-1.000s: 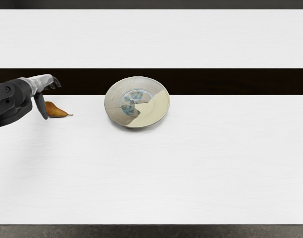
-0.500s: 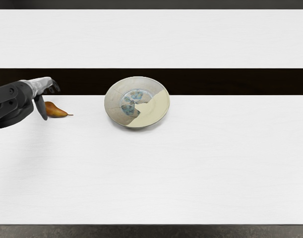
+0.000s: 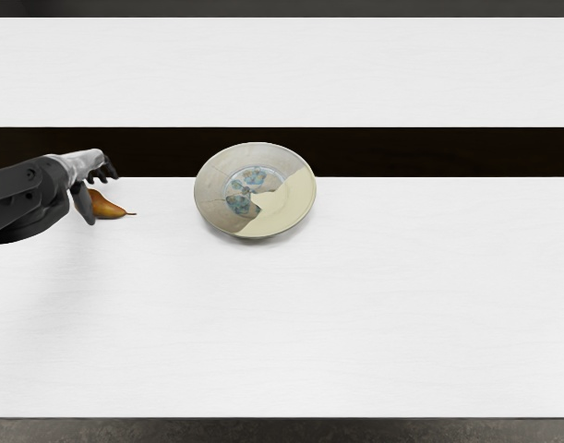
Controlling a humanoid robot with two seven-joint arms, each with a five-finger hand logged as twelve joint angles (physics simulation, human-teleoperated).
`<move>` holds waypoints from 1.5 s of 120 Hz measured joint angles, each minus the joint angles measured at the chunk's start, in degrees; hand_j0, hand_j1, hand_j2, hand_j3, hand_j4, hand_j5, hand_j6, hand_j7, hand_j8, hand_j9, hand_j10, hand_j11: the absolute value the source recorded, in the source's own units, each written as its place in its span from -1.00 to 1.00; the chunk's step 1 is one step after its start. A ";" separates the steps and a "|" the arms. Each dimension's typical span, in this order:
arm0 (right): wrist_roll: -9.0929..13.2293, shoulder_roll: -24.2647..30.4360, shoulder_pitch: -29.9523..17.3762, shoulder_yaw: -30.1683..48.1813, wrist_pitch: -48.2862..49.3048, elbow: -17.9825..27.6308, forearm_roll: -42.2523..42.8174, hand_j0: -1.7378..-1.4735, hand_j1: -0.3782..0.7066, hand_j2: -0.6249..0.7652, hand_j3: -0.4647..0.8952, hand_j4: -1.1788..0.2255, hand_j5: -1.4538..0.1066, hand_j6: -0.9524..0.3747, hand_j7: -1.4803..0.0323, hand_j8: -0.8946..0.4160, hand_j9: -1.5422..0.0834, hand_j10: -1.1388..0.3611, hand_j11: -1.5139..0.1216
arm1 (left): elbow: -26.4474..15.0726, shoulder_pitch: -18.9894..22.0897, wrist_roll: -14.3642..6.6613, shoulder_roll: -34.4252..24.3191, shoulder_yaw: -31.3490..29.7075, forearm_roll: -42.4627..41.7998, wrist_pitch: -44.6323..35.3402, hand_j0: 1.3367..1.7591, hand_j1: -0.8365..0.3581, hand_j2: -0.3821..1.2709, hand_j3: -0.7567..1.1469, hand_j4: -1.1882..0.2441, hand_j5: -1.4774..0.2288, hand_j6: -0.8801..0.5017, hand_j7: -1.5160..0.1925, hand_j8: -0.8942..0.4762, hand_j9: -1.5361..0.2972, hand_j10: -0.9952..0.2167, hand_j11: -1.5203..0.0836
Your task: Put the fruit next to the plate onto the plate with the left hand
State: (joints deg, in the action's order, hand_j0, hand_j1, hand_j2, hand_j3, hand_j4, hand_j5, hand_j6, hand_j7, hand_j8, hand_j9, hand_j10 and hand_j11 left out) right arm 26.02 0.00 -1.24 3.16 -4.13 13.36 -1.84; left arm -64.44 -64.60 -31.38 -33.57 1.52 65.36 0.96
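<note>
left hand (image 3: 86, 181) | fingers spread, gripping nothing, over small brown pear (image 3: 107, 209) (white counter's (image 3: 355, 305) far-left corner) | grey-and-cream ceramic plate (image 3: 296, 199) apart

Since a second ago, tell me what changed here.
The left robot hand dropped a little and shifted right, toward the pear. Its thumb now covers more of the pear's fat end. It is open, and no grasp shows. The pear, the plate and the table stayed as they were.

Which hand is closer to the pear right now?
Left. The left hand hovers just above the pear's left end, thumb hanging beside it, not yet gripping; the right hand is out of view.
</note>
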 joint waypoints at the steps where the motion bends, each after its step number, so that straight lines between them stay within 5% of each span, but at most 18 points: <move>1: 0.00 0.00 0.00 0.00 0.00 0.00 0.00 -0.40 -0.87 -0.11 -0.32 0.63 0.81 0.39 0.90 0.32 0.84 0.47 0.80 | 0.02 0.00 0.00 0.00 0.00 0.00 0.00 0.52 0.24 -0.44 -0.20 0.13 0.16 -0.27 0.21 -0.25 0.15 0.02 0.29; 180: 0.00 0.00 -0.08 0.00 0.00 -0.09 0.00 -0.40 -0.87 -0.11 -0.32 0.63 0.81 0.39 0.90 0.32 0.84 0.47 0.80 | 1.36 0.79 -0.01 -0.22 -0.04 -0.08 0.75 0.52 -0.05 -0.41 -0.21 -0.07 -0.06 -0.48 -0.01 -0.45 -0.06 -0.21 0.06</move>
State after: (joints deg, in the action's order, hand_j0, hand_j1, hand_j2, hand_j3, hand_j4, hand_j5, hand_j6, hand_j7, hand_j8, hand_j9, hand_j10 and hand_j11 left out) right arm 26.02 0.00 -1.32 3.17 -4.13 13.27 -1.84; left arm -63.08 -63.81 -31.39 -33.79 1.49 65.28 1.71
